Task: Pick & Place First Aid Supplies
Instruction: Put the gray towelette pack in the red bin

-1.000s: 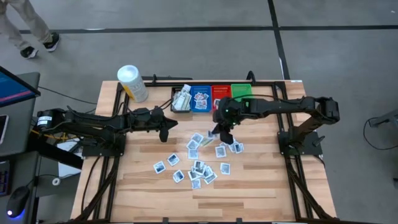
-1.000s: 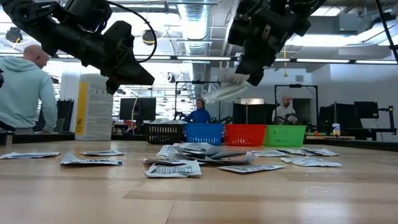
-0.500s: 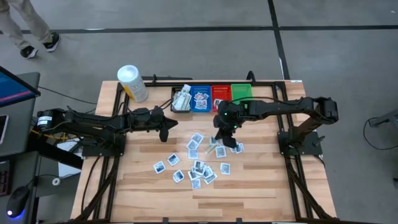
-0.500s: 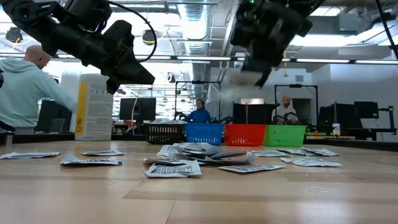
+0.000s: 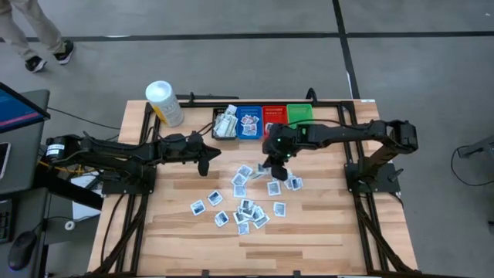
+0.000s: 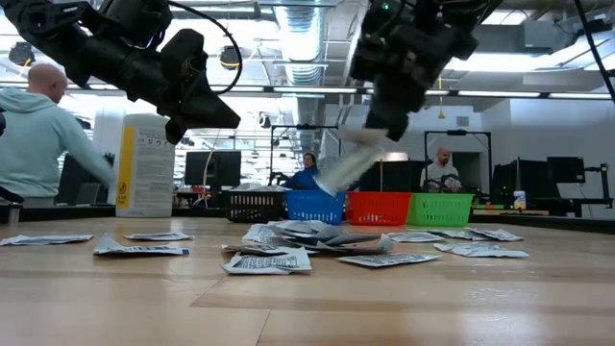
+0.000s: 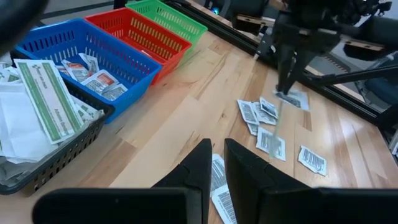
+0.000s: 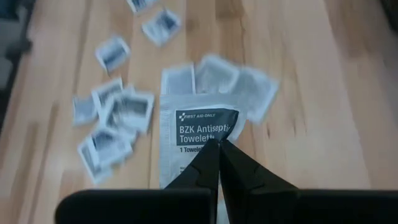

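the table [image 5: 309, 232] has small packets [image 5: 245, 210] spread out for sorting into bins [image 5: 262, 117]. the right gripper [image 5: 272, 164] pinches one towelette packet [image 8: 193, 134] above the pile. the left gripper [image 5: 207, 162] waits nearby, nearly closed, holding nothing.

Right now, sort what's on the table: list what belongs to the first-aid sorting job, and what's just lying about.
Job:
- packets scattered on the table
- towelette packet held in the right pincer
- black bin, blue bin, red bin, green bin

Lying about:
- white tub
- left pincer, waiting above the table
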